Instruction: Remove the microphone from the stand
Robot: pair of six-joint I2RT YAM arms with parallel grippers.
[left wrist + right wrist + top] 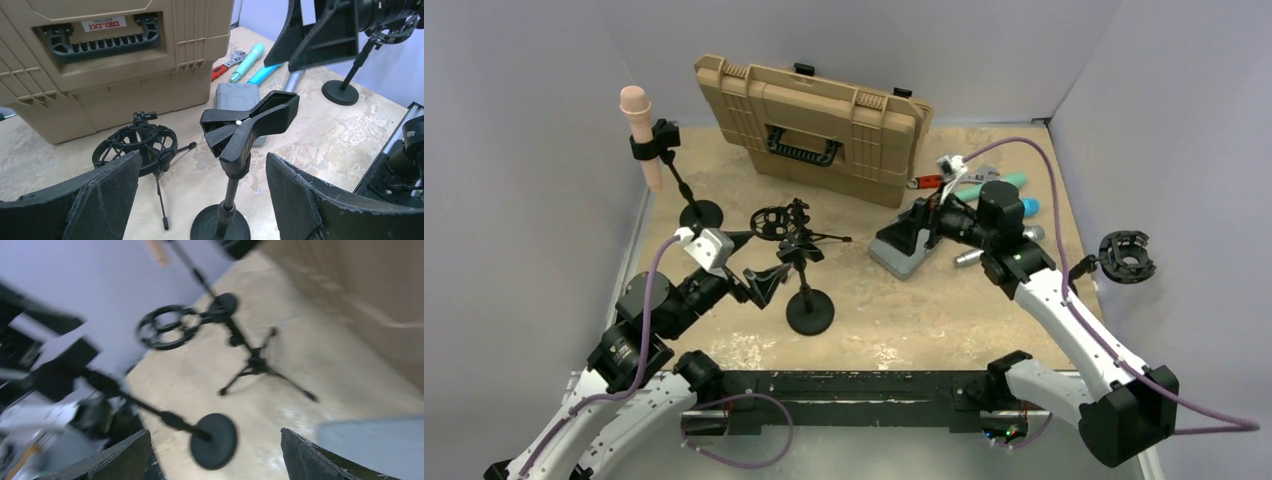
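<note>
So nothing's grabbed yet: the microphone (636,108) sits clipped in its stand (686,190) at the back left. The left gripper (762,262) and right gripper (912,232) are both wide open and well apart from it (the left is beside an empty stand (810,314)). Next, I'd guess the right reaches across and pinches it. Mottled beige table (984,310), pale lilac walls (524,100).

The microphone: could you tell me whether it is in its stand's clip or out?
In. The pink microphone stands upright, gripped by the stand's black clip.

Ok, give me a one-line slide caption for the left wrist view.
Open left gripper facing an empty clamp-top desk stand, shock mount on its tripod beside it, tan DELIXI case behind.
</note>
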